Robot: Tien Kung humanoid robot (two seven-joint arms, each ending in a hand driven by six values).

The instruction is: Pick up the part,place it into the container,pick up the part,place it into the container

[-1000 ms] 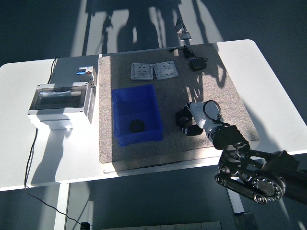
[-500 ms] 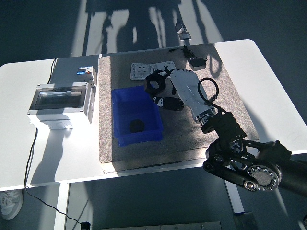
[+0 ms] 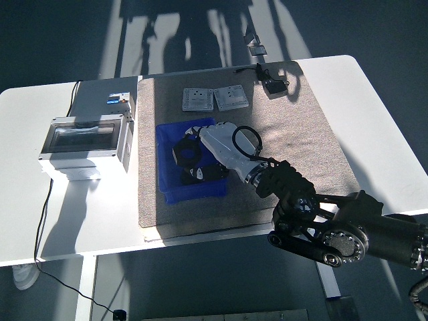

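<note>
My right hand, white-shelled on a black arm, reaches in from the lower right and hangs over the blue container on the mat. Its fingers are curled around a black ring-shaped part, which sits above the container's inside. The container's floor is mostly hidden by the hand, so I cannot make out the dark part that lay there. The left arm is not in the picture.
A grey electrical box with a clear lid stands left of the container. Two white socket plates lie behind it on the brown mat. A black adapter with its cable lies at the mat's far edge.
The right hand lifted the black ring part from the mat's right side, carried it up and leftward, and has now come down over the blue container with it.
</note>
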